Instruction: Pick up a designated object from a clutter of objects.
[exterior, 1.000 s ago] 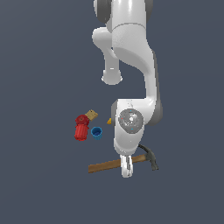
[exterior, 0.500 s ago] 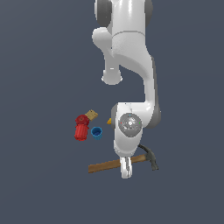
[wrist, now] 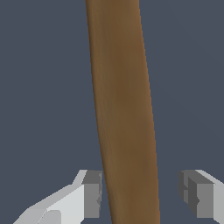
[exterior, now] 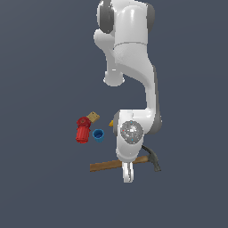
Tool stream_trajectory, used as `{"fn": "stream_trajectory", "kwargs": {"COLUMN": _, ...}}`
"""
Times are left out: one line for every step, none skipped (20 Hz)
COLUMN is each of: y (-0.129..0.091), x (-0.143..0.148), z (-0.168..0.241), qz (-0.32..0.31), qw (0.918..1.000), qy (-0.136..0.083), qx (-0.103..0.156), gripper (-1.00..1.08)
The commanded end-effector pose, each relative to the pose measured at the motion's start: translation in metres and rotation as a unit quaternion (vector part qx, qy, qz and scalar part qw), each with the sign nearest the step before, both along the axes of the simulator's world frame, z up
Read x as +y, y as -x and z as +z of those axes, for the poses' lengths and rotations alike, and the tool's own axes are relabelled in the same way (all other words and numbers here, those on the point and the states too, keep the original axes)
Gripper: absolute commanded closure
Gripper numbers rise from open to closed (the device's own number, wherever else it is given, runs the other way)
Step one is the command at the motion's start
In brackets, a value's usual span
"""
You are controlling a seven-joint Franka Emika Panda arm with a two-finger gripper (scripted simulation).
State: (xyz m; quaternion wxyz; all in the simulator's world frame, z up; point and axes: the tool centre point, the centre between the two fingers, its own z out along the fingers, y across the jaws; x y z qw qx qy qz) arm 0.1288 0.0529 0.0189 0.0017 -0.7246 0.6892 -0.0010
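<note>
Wrist view: your gripper [wrist: 142, 194] is spread, unevenly astride the hammer [wrist: 124, 109] handle; closing off-centre could swivel it toward six o'clock.

White robot arm [exterior: 133, 67] descending from 12 o'clock, wrist bent low over a dark grey floor [exterior: 40, 67]. Gripper [exterior: 128, 174] at 6 o'clock, crossing the brown handle of a hammer [exterior: 107, 165]; dark head at the exterior view's right end, at 4 o'clock. At 9 o'clock of the wrist: red ribbed cylinder [exterior: 83, 131], small blue cup [exterior: 98, 135], tan block [exterior: 93, 117] close together. Sliver of yellow banana [exterior: 111, 123] beside the wrist. Jaw spacing wide.
</note>
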Motion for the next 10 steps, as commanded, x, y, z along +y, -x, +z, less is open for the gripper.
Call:
{"fn": "stream_trajectory", "kwargs": {"y": 0.0011, "x": -0.0013, "z": -0.0023, "qz": -0.001, "qw": 1.0000, "qy": 0.000, "qx": 0.002, "gripper": 1.08}}
{"fn": "stream_trajectory", "kwargs": {"y": 0.0011, "x": -0.0013, "z": -0.0023, "qz": -0.001, "qw": 1.0000, "qy": 0.000, "qx": 0.002, "gripper": 1.08}}
{"fn": "stream_trajectory", "kwargs": {"y": 0.0011, "x": -0.0013, "z": -0.0023, "qz": -0.001, "qw": 1.0000, "qy": 0.000, "qx": 0.002, "gripper": 1.08}}
{"fn": "stream_trajectory", "kwargs": {"y": 0.0011, "x": -0.0013, "z": -0.0023, "qz": -0.001, "qw": 1.0000, "qy": 0.000, "qx": 0.002, "gripper": 1.08}}
{"fn": "stream_trajectory", "kwargs": {"y": 0.0011, "x": -0.0013, "z": -0.0023, "qz": -0.001, "qw": 1.0000, "qy": 0.000, "qx": 0.002, "gripper": 1.08}}
{"fn": "stream_trajectory", "kwargs": {"y": 0.0011, "x": -0.0013, "z": -0.0023, "qz": -0.001, "qw": 1.0000, "qy": 0.000, "qx": 0.002, "gripper": 1.08}}
{"fn": "stream_trajectory", "kwargs": {"y": 0.0011, "x": -0.0013, "z": -0.0023, "qz": -0.001, "qw": 1.0000, "qy": 0.000, "qx": 0.002, "gripper": 1.08}}
{"fn": "stream_trajectory", "kwargs": {"y": 0.0011, "x": -0.0013, "z": -0.0023, "qz": -0.001, "qw": 1.0000, "qy": 0.000, "qx": 0.002, "gripper": 1.08}}
{"fn": "stream_trajectory", "kwargs": {"y": 0.0011, "x": -0.0013, "z": -0.0023, "qz": -0.001, "qw": 1.0000, "qy": 0.000, "qx": 0.002, "gripper": 1.08}}
{"fn": "stream_trajectory", "kwargs": {"y": -0.0004, "x": 0.0001, "z": 0.0000, "qz": 0.000, "qw": 1.0000, "qy": 0.000, "qx": 0.000, "gripper": 1.08}}
